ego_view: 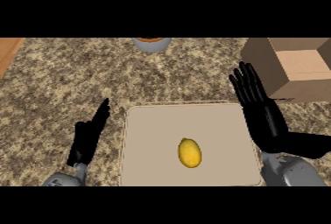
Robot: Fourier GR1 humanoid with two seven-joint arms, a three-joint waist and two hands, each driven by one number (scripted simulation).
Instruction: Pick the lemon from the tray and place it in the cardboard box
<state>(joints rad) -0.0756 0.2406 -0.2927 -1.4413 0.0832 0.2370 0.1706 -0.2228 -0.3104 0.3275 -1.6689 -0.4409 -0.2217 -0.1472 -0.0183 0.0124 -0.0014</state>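
A yellow lemon (189, 152) lies close to the middle of a beige square tray (152, 131) on the speckled counter. The cardboard box (294, 65) stands at the upper right, its flaps open. My right hand (264, 114) is open, fingers straight, over the tray's right edge, between the lemon and the box, touching neither. To the left of the tray my left hand (87, 138) is open, seen edge-on with fingers pointing up, clear of the tray.
A grey bowl (153, 43) with something orange in it sits at the counter's far edge, top middle. A wooden surface (8, 50) shows at the upper left corner. Bare counter lies between the tray and the bowl.
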